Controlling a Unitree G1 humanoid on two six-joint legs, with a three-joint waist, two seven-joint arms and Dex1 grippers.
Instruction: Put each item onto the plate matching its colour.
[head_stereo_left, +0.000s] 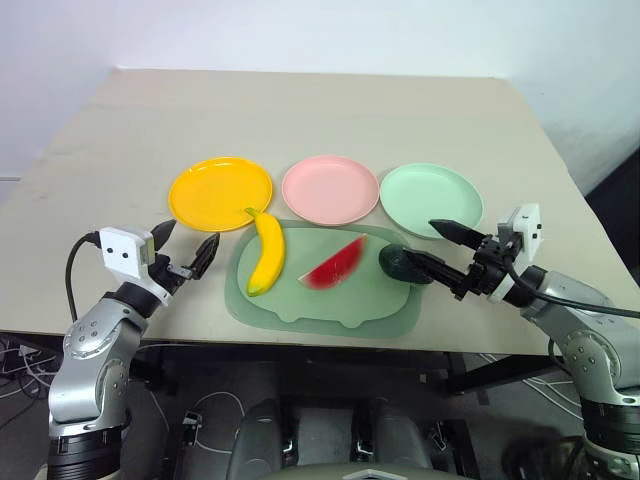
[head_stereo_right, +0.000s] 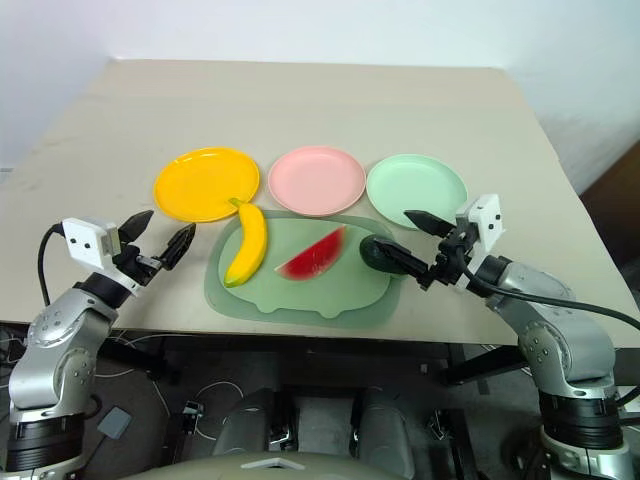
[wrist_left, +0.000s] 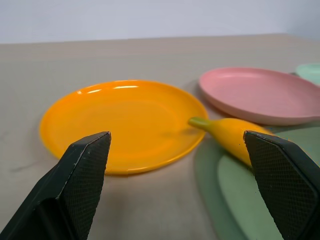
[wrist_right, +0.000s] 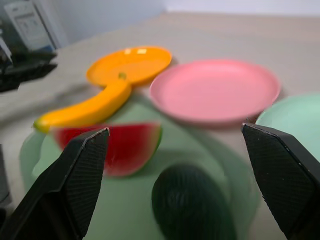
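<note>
Three round plates stand in a row: yellow-orange (head_stereo_left: 220, 193), pink (head_stereo_left: 330, 189) and mint green (head_stereo_left: 431, 200). In front of them, on a pale green mat (head_stereo_left: 330, 305), lie a yellow banana (head_stereo_left: 266, 253), a red watermelon wedge (head_stereo_left: 335, 264) and a dark green avocado (head_stereo_left: 390, 262). The banana's stem tip reaches the yellow plate's rim. My left gripper (head_stereo_left: 190, 238) hovers open just left of the mat, facing the yellow plate (wrist_left: 125, 120). My right gripper (head_stereo_left: 422, 241) is open and empty at the mat's right end, its lower finger over the avocado (wrist_right: 192, 202).
The beige table (head_stereo_left: 320, 110) runs far back behind the plates. Its front edge lies just below the mat, and its right edge is close beyond the green plate.
</note>
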